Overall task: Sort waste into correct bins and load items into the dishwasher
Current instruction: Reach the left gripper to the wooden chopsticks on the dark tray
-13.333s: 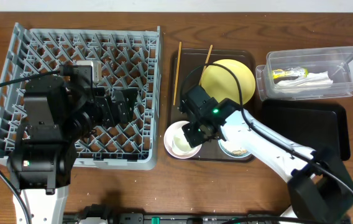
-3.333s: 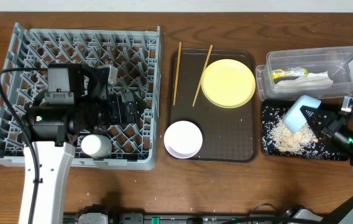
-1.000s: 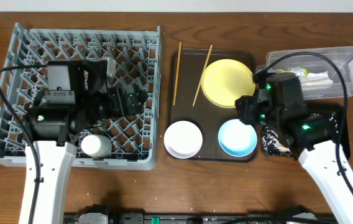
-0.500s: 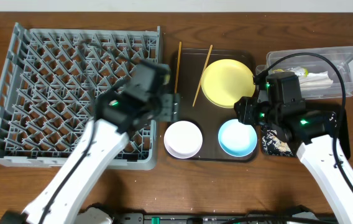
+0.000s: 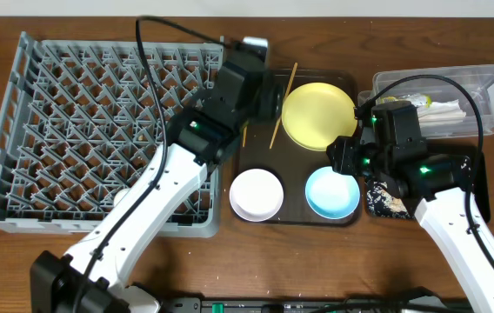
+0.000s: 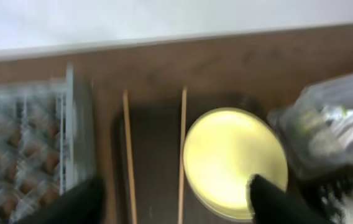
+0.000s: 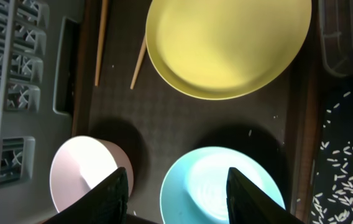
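Reaching across the dark brown tray [image 5: 295,213], the left gripper [image 5: 271,94] hangs over the chopsticks [image 5: 282,109] near the yellow plate [image 5: 321,117]. The right gripper [image 5: 344,158] hovers at the blue bowl [image 5: 332,193]. With both arms crowding one tray, the left one reaching over the dish rack [image 5: 73,130], a clash looks possible.

Left wrist view, blurred: the fingers [image 6: 86,196] stand wide with nothing between them, and one chopstick lies just beside the plate's rim. A pinch on so thin a stick could slip or shove the plate.

Right wrist view: the jaws stand apart and empty over the blue bowl's rim, with the white bowl [image 7: 83,174] just beside. A careless descent could knock either bowl. Crumbs [image 7: 344,180] lie in the black tray [image 7: 325,112].
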`<action>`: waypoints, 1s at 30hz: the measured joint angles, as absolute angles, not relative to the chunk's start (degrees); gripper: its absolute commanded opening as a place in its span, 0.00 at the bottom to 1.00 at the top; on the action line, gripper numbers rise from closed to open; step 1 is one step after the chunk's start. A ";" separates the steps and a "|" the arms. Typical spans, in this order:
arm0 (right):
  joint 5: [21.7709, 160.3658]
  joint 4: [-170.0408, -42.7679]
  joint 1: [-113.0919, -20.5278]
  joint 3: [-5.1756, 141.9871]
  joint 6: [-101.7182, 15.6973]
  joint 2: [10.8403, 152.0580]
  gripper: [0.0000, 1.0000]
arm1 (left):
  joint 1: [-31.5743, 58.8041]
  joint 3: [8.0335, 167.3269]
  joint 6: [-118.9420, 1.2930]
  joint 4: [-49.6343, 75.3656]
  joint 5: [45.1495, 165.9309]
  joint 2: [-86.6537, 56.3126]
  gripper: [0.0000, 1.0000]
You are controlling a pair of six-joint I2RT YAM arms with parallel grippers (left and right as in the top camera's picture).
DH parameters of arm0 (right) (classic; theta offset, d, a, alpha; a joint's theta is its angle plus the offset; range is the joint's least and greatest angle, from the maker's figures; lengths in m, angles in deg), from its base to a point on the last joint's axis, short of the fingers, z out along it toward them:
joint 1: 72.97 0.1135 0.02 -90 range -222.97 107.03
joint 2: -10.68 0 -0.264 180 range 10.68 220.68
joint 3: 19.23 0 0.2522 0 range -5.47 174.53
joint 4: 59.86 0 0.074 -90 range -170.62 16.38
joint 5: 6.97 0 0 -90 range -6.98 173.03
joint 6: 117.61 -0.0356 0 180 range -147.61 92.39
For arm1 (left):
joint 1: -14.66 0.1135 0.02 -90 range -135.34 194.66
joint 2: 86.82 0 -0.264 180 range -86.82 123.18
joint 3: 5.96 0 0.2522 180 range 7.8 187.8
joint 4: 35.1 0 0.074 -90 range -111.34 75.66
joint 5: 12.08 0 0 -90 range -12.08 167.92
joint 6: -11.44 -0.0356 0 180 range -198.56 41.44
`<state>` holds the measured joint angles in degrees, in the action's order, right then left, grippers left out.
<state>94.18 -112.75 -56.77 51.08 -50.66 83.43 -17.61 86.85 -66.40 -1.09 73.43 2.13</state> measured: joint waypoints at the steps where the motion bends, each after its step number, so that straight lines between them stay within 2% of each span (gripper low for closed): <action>1: 94.18 -112.73 -56.77 51.08 -50.66 83.43 0.49 | -17.61 87.33 -67.45 -1.75 73.41 2.76 0.68; 8: 94.18 -112.75 -56.77 51.08 -50.66 83.80 0.48 | -17.63 95.40 -73.09 5.64 73.41 14.37 0.66; 10: 94.18 -112.86 -56.77 51.08 -50.66 84.48 0.49 | -17.63 96.07 -73.81 5.66 73.41 17.74 0.58; 16: 94.69 -113.23 -56.66 51.08 -50.68 86.77 0.50 | -17.45 96.07 -75.62 4.75 71.53 26.32 0.55; 23: 95.01 -113.32 -56.66 51.08 -50.68 87.16 0.51 | -15.53 96.07 -75.38 3.24 69.78 32.27 0.53; 30: 95.04 -113.30 -56.66 51.08 -50.68 87.16 0.51 | -14.07 96.07 -74.03 0.77 69.52 33.19 0.43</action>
<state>95.04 -113.30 -56.66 51.08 -50.68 87.16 -14.07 96.07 -74.03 0.77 69.52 33.19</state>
